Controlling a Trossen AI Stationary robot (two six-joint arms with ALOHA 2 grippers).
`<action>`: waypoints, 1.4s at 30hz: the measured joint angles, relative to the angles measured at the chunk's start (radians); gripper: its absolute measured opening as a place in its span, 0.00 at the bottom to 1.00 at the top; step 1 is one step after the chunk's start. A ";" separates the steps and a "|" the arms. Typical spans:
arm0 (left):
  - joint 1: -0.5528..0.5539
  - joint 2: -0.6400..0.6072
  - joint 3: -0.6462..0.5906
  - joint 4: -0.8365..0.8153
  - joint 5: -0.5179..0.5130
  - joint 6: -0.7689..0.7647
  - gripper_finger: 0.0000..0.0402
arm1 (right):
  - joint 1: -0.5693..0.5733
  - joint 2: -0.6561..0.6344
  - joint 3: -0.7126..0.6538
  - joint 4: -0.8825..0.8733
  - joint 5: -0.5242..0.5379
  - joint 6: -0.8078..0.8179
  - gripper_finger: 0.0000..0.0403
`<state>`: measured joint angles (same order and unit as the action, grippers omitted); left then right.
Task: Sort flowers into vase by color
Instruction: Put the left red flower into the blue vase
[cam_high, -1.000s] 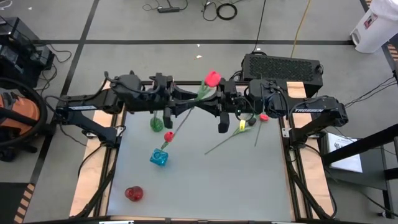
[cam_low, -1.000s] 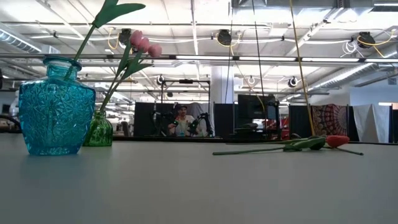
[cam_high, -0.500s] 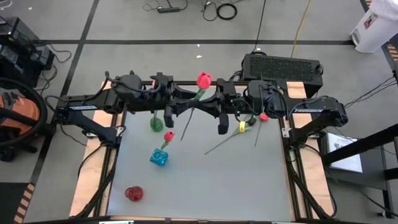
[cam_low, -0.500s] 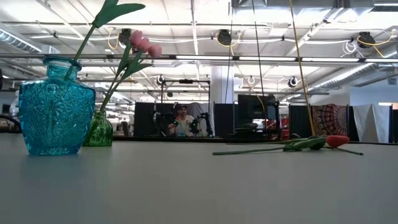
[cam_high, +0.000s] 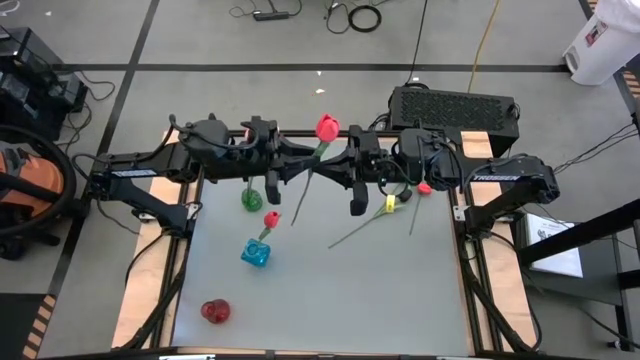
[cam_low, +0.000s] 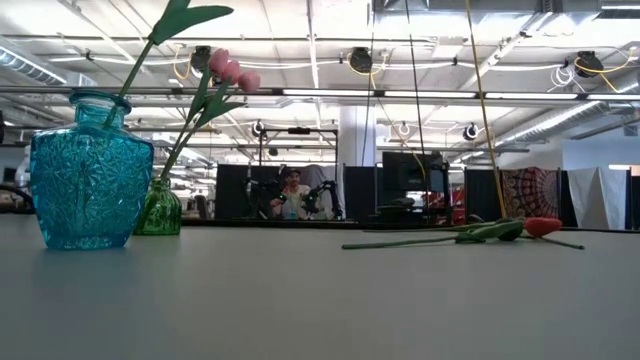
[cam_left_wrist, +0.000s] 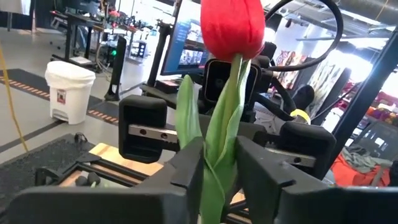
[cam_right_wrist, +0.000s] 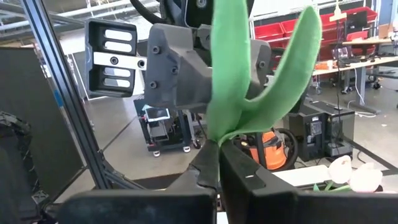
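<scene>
The left gripper (cam_left_wrist: 217, 180) has its two fingers (cam_left_wrist: 186, 177) closed on the stem and leaves of a red tulip (cam_left_wrist: 231, 28) — the bud stands up above them. The right gripper (cam_right_wrist: 217, 168) is also pinched tight on the same flower, with green leaves (cam_right_wrist: 249, 74) rising out of its fingers. Seen from above, the two grippers meet nose to nose at the back middle of the table (cam_high: 380, 290), and the red tulip (cam_high: 326, 128) sits between them at 12 o'clock with its stem (cam_high: 303, 190) slanting down toward 7 o'clock.

Just at 8 o'clock from the grippers is a green vase (cam_high: 251, 198) with pink tulips (cam_low: 232, 68) in it. A blue vase (cam_high: 255, 253) stands below it and holds a red flower (cam_high: 271, 219). A red vase (cam_high: 214, 311) sits near the front left. More flowers (cam_high: 385, 212) lie flat on the table at 4 o'clock from the grippers — one has a red bud (cam_high: 424, 187).
</scene>
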<state>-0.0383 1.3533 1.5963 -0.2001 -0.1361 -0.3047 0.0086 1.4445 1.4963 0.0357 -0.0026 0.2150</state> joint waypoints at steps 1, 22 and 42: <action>0.000 0.000 0.000 0.000 -0.002 0.004 0.21 | 0.000 0.000 0.000 0.000 0.000 0.000 0.00; 0.000 0.000 0.000 0.014 -0.054 0.149 0.01 | 0.000 0.000 0.000 -0.005 0.064 -0.014 0.23; 0.000 -0.197 0.000 -0.164 -0.169 0.318 0.00 | -0.001 -0.001 0.000 -0.137 0.139 0.008 0.42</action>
<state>-0.0387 1.1562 1.5963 -0.3641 -0.3050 0.0131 0.0078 1.4437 1.4963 -0.1018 0.1364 0.2234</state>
